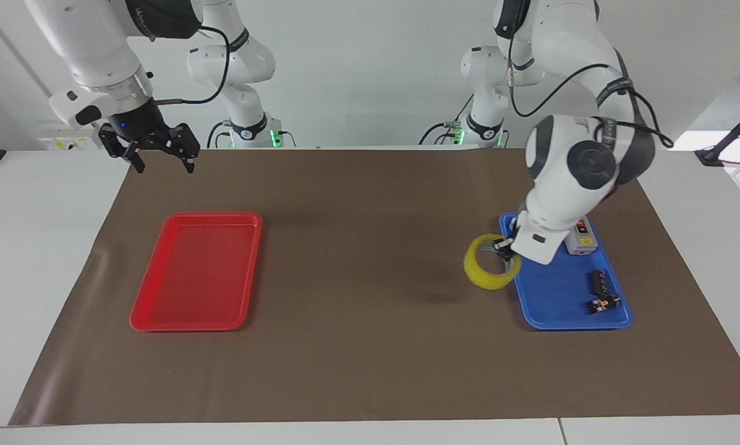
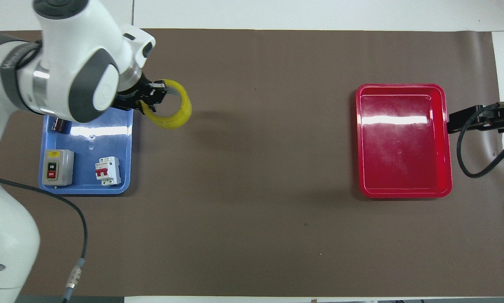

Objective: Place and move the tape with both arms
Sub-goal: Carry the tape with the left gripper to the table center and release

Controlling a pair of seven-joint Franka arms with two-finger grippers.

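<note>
Carry step: left hand (image 1: 504,252) pinched on tape roll (image 1: 486,269), up in air over brown mat by blue tray (image 1: 555,306); right hand (image 1: 157,150) waits, fingers spread w/ nothing held, near red tray (image 1: 198,270); next, set tape down mid-worktop

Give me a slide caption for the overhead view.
Left gripper carries the yellow tape roll off the blue tray over the brown mat.

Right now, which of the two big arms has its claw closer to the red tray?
The right. The right gripper hangs above the mat by the red tray; the left gripper holds the tape beside the blue tray.
</note>
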